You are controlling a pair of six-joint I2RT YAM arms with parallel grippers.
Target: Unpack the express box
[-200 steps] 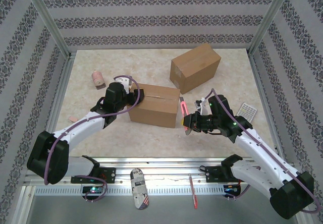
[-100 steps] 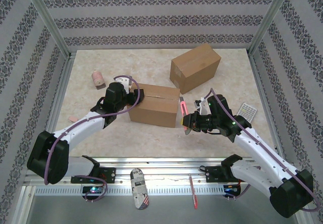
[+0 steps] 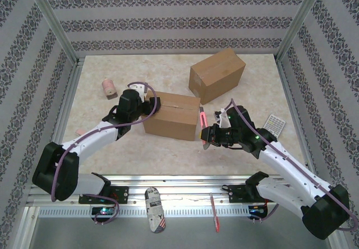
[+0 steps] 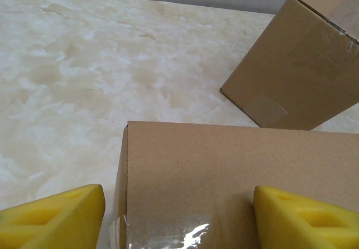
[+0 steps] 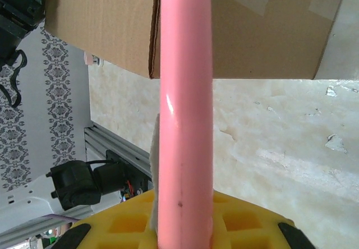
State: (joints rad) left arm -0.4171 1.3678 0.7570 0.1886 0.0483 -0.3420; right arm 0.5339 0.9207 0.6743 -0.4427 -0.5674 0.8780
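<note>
The express box [image 3: 171,116], brown cardboard sealed with clear tape, lies in the middle of the table. My left gripper [image 3: 147,105] stands open at its left end. In the left wrist view its yellow fingers [image 4: 53,218] sit wide apart, one beside the box's [image 4: 224,176] edge and one over its top. My right gripper [image 3: 208,134] is shut on a pink cutter [image 3: 202,120] just off the box's right end. Seen from the right wrist, the pink cutter [image 5: 185,120] rises from my right gripper [image 5: 185,226] toward the box's [image 5: 241,30] lower corner.
A second cardboard box [image 3: 217,74] stands behind, close to the first. A pink roll [image 3: 108,87] lies at the back left and a white mesh piece [image 3: 274,124] at the right. A patterned can [image 3: 154,208] and a red pen [image 3: 214,212] rest on the front rail.
My right gripper has edged a little left with the pink cutter, closer to the box's end. The left gripper has shifted slightly along the box's left end.
</note>
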